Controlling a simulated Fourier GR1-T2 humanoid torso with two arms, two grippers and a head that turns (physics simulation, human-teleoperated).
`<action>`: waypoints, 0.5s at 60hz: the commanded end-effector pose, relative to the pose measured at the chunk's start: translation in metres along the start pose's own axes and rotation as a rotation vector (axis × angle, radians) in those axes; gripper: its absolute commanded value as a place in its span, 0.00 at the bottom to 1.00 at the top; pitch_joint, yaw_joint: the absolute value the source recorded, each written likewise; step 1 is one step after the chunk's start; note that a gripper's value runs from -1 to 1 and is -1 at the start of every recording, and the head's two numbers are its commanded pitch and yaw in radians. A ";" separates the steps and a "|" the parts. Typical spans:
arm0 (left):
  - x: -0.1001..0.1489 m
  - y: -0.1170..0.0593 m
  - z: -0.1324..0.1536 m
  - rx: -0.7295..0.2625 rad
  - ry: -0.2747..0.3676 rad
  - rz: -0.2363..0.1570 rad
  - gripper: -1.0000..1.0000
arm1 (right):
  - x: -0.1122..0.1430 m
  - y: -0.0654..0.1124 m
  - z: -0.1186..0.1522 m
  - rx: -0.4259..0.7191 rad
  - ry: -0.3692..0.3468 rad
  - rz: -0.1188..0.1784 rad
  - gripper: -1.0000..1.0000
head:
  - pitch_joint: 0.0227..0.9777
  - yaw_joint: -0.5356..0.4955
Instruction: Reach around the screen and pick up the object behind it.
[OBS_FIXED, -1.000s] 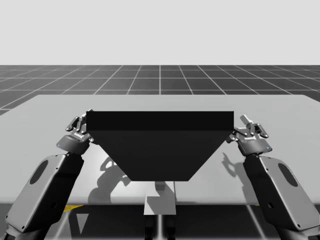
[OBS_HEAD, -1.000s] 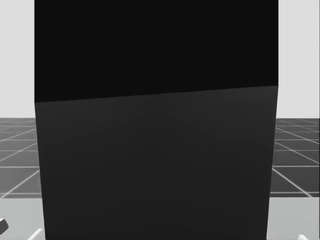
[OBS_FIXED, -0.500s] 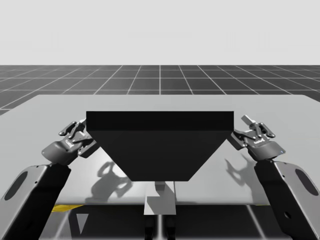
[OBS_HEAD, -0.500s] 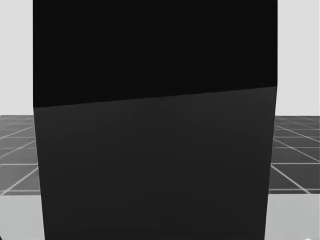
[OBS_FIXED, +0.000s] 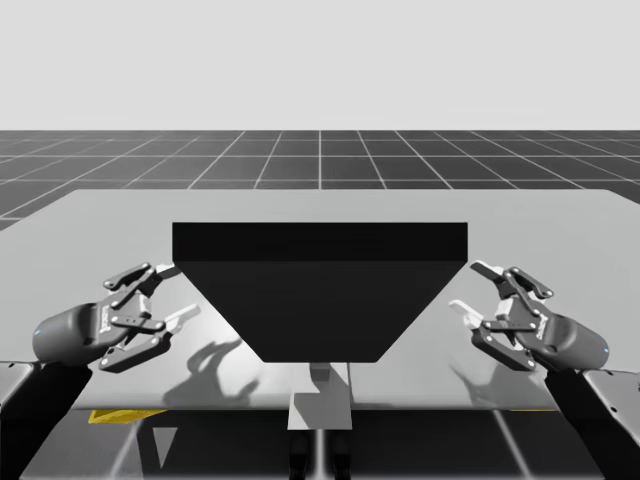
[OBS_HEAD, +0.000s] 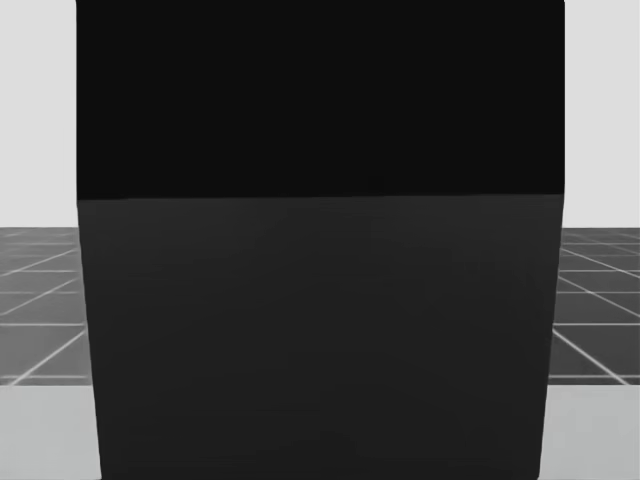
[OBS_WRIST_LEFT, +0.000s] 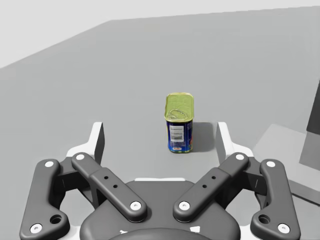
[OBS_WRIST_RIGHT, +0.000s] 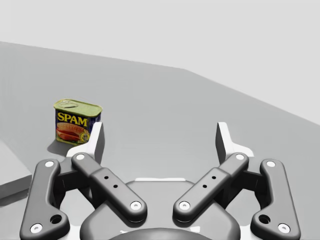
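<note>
A black screen (OBS_FIXED: 320, 285) stands across the middle of the grey table and blocks my head view (OBS_HEAD: 320, 260). Behind it sits a small blue rectangular can with a yellow-green lid. In the left wrist view the can (OBS_WRIST_LEFT: 179, 123) stands upright well ahead of my open left gripper (OBS_WRIST_LEFT: 161, 140), between the lines of its fingers. In the right wrist view the can (OBS_WRIST_RIGHT: 77, 121) stands ahead and off to one side of my open right gripper (OBS_WRIST_RIGHT: 161, 140). From above, my left gripper (OBS_FIXED: 172, 293) hangs beside the screen's left side and my right gripper (OBS_FIXED: 470, 290) beside its right side.
The grey table (OBS_FIXED: 560, 225) stretches wide behind the screen. A narrow grey post (OBS_FIXED: 320, 395) stands under the screen at the table's front edge. A dark grid floor lies beyond the table.
Both arms have swung outward and back toward the table's front, away from the screen's top corners. My head has turned slightly, so the screen's shading line now sits level.
</note>
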 end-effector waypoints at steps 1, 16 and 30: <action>-0.004 -0.007 0.005 -0.112 0.038 0.014 0.00 | -0.001 0.022 0.011 0.153 -0.011 0.014 0.00 | 0.16 0.52; -0.016 -0.001 -0.010 -0.149 0.071 0.007 0.00 | -0.010 0.026 0.018 0.178 0.003 0.029 0.00 | 0.16 0.55; -0.032 0.007 -0.048 -0.146 0.141 -0.018 0.00 | -0.014 0.028 0.014 0.180 -0.005 0.032 0.00 | 0.17 0.55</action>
